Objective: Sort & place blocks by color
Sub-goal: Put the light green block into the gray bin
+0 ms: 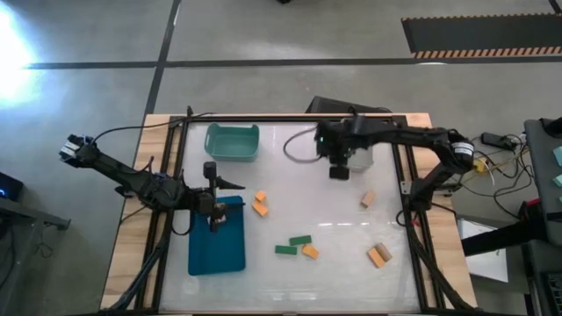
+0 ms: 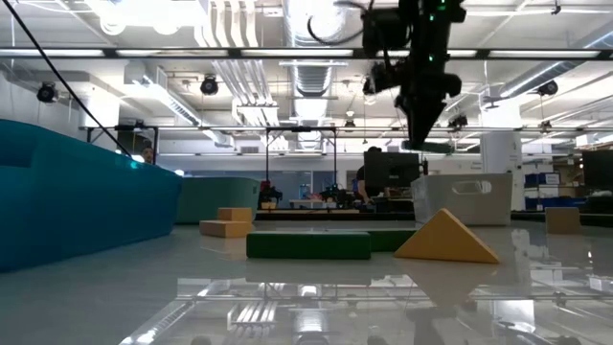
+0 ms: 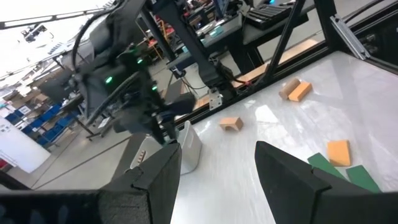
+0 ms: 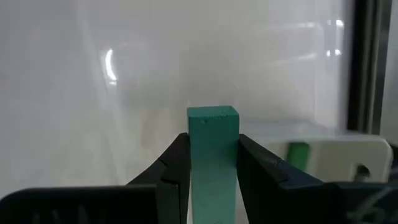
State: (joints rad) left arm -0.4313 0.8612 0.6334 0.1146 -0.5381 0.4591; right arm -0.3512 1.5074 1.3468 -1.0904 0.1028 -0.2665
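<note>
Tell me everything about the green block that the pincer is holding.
The green block is a plain rectangular bar with a flat square end, matte like painted wood. It stands out lengthwise from the right pincer, whose two dark fingers press its sides. It hangs above the table beside the light grey bin, where another green piece already lies.

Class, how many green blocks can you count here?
4. Two green rectangular wooden blocks lie together mid-table; a third green block is gripped in the right hand; a fourth green block sits inside the light grey plastic bin. Others may be hidden.
</note>
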